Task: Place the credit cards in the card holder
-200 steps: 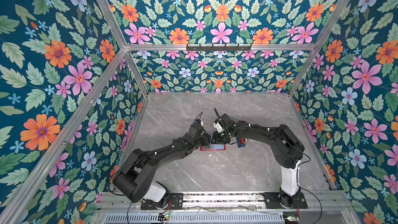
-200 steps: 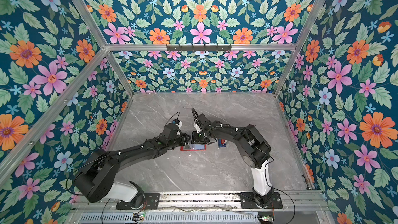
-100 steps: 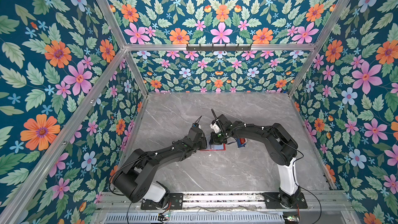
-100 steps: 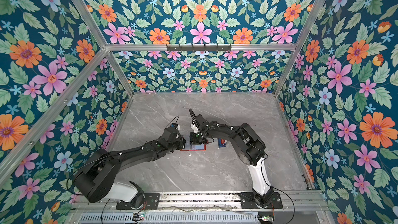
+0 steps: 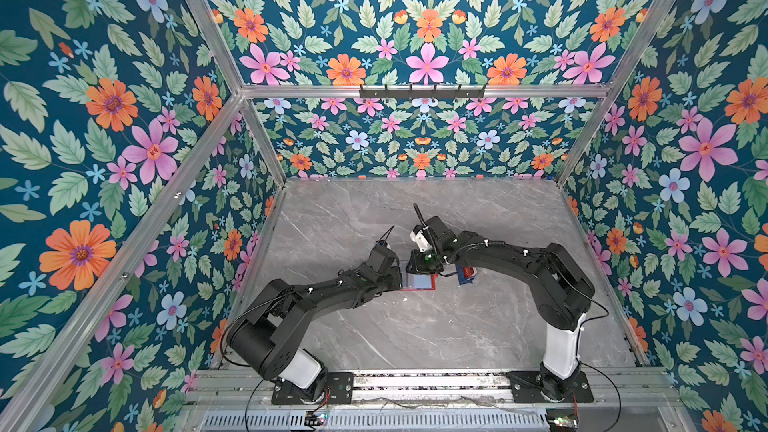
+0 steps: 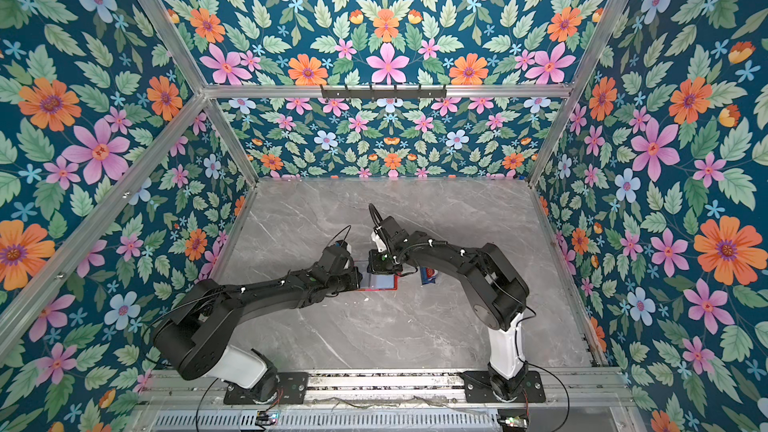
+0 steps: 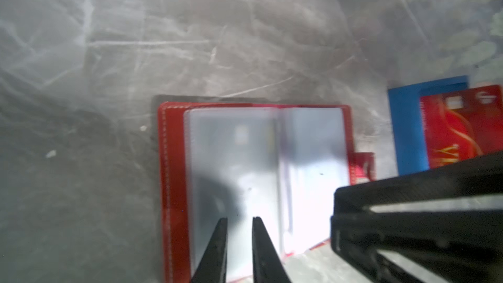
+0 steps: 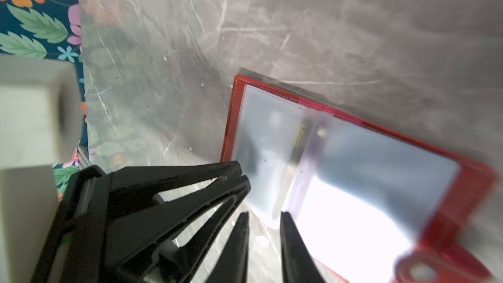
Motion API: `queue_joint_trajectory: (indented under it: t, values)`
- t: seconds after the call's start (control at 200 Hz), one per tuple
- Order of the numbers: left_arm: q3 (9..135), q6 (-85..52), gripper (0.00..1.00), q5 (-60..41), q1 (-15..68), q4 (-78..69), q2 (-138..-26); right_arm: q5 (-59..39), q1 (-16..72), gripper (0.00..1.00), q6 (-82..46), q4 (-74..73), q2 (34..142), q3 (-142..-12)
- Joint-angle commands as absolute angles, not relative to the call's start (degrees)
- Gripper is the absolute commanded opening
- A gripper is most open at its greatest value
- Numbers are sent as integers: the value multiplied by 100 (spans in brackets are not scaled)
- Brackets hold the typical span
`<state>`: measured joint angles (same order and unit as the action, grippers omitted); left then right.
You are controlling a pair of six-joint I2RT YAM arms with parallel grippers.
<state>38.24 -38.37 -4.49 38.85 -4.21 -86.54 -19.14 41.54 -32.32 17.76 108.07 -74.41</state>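
The red card holder is being supported, spread open, by the marble table, with its clear sleeves turned up. The left gripper is being held over one sleeve page and the right gripper at the sleeves' edge near the holder's fold, each with jaws slightly parted and nothing seen between them. A red credit card is being carried by the blue tray just beside the holder's snap-tab side.

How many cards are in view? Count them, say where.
2. A red card lies on the blue tray; a dim card seems tucked in the wallet's sleeve. Others may be hidden.
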Motion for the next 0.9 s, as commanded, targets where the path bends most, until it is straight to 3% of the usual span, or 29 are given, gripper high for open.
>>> queue_joint_trajectory:
  t: [0.0, 0.22, 0.54, 0.725, 0.895]
  values:
    - [4077, -3622, 23, -387, 3981, -54, -8520, -1273, 4104, 26, -3023, 2216, 10390, -7324]
    - [4777, -3472, 30, -631, 4263, 175, -8753, -546, 3702, 29, -2654, 2970, 9290, -6891]
    - [6058, -3461, 38, -1085, 4753, 182, -9833, -290, 2842, 36, -2376, 3369, 8176, -6120]
    - [6566, -3667, 43, -1473, 4855, -55, -10528, -470, 2442, 47, -2294, 3302, 8032, -5821]
    - [6936, -3742, 46, -1711, 4882, -164, -10994, -779, 2270, 49, -2150, 3229, 8279, -5801]
